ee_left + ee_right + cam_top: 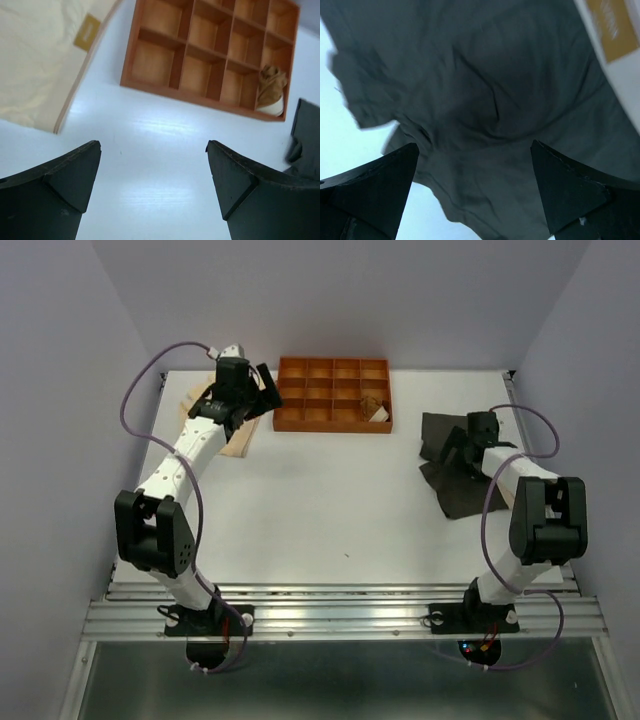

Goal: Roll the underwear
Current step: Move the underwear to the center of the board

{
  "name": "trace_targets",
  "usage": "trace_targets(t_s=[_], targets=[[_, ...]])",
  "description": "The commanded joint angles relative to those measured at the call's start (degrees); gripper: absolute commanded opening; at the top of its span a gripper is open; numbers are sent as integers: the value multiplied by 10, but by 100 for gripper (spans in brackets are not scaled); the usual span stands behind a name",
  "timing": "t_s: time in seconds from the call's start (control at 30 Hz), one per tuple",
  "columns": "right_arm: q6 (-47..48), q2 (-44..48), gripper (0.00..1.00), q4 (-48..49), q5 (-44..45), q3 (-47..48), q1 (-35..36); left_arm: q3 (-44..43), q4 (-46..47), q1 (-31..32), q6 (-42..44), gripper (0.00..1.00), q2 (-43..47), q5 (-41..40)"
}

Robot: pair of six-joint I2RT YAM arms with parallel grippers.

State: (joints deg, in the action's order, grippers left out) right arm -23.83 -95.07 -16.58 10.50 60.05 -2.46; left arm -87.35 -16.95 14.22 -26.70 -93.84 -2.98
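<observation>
Left of frame, top view: pale peach soft fabric brief (238, 443) lies flat on the white desk (320, 510), upper left, mostly hidden under the left arm. In the left wrist view it fills the upper-left corner (35, 65), with a small tan label near its edge.

Left pincer (240, 405) hangs over the brief's right edge, jaws spread wide, nothing between them. The wrist view (152, 147) shows only bare desk in the gap, with the peach brief lying up and to the left of it.

Centre top: orange-brown rigid grid tray (330, 426). One rust-brown brief with a cream band (373, 408) sits bundled in the lower-right compartment (271, 87). Judged done.

Right: dark grey-black fabric brief (455, 490) is spread out and rumpled on the desk, its long axis running from upper left to lower right. Right pincer (457, 450) sits over its upper part, jaws fully apart, holding nothing. In the right wrist view (472, 147) dark creased cloth (495, 100) fills the gap, directly below.

Judgement: each arm has one loose brief at hand. The right pincer is already centred on its brief. The left pincer needs to shift up-left first. The dark brief looks too rumpled to roll without flattening.
</observation>
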Motion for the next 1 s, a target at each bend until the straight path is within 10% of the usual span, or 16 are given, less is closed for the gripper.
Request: trace_targets(t_s=[0.0, 0.3, 0.77, 0.97], targets=[[-32, 37, 100, 22, 4, -54, 9, 103, 35, 48, -46, 99, 34, -3], [-24, 66, 100, 45, -119, -191, 68, 216, 71, 101, -76, 99, 77, 22], [-192, 103, 100, -47, -125, -252, 524, 244, 28, 101, -88, 99, 82, -19], [-120, 20, 100, -46, -158, -159, 683, 272, 30, 100, -106, 99, 90, -9]])
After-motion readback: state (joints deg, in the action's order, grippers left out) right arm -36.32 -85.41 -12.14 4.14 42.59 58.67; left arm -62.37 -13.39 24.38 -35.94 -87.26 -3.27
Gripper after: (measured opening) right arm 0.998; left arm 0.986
